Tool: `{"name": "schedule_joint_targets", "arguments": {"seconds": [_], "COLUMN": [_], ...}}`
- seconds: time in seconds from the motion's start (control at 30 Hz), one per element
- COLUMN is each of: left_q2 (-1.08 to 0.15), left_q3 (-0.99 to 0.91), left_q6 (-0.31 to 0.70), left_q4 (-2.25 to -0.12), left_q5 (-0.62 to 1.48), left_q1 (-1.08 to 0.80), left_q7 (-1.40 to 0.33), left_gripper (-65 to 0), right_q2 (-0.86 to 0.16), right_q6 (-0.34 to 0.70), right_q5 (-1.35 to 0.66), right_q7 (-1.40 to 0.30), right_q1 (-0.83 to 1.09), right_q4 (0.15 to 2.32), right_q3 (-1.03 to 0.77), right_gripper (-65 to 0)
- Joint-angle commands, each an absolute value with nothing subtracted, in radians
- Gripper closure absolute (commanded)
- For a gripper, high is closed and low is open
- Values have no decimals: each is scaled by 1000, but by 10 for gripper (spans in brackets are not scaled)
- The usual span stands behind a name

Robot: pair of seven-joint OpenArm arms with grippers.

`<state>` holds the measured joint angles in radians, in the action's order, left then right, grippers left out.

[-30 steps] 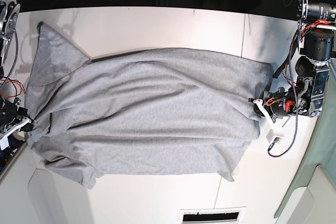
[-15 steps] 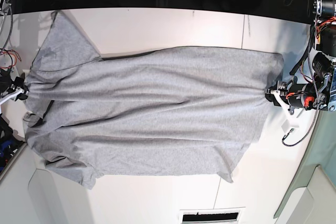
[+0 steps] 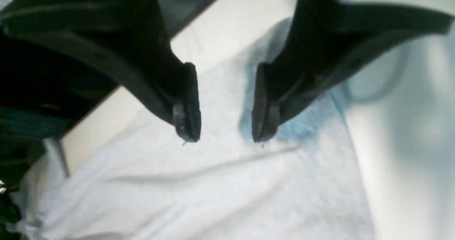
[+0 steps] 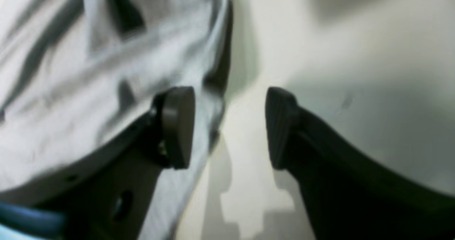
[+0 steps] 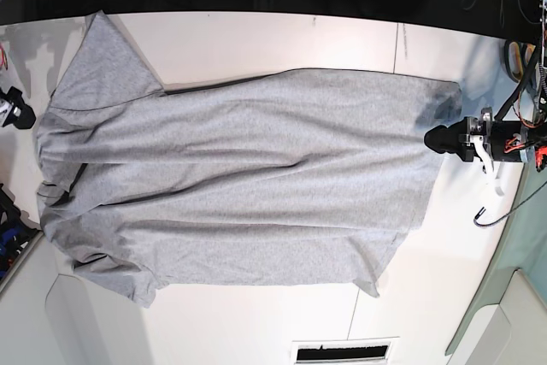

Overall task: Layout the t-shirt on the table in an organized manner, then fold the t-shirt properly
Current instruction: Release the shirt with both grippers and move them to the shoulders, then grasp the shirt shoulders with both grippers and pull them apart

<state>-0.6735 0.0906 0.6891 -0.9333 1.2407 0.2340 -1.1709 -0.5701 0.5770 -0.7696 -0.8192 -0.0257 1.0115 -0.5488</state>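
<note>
Here the t-shirt lay spread on the table, stretched long between the two grippers, with soft wrinkles running along its length. The left gripper stood at one end of the shirt, its dark tips just over the edge of the cloth. In the left wrist view its jaws were apart, with nothing between them, and the grey fabric lay directly below and in front of the left gripper; the bare table showed beyond on both sides. The right gripper was at the opposite end, just beside the shoulder part of the shirt. In the right wrist view the right gripper also had its jaws apart and empty. The crumpled edge of the t-shirt lay under and beside one finger, while the other finger was over bare white table. Whether any finger touched the cloth, I could not tell.
</note>
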Motion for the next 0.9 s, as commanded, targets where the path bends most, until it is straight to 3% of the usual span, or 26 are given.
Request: {"name": "schedule_joint_targets", "arguments": {"seconds": [0.0,0.23,0.53,0.87], "left_q2": [-702,-715,-622,-619], "left_q3": [84,21,-208,-241], "left_q6": [698,698,698,698], "left_q4": [-944,-944,-944,-944], "left_q5": [1261,1261,1207,1387], "left_q1": [244,112,39,33], "left_q7": [-1169,-1144,-1137,-1272], "left_gripper": [-277,-277,-277,-277], "right_q2": [-595,-575,-493,-385], "right_q6": [584,584,592,593], "right_q5": [-787,-812,-831,-831], "right_q7": [-816,-812,-812,-812], "right_q1": [2,137,161,158], "right_q4": [1033,1090,1100,1106], "right_q3": [-556,-556,-556,-556], "right_gripper": [-317,-317,-317,-317]}}
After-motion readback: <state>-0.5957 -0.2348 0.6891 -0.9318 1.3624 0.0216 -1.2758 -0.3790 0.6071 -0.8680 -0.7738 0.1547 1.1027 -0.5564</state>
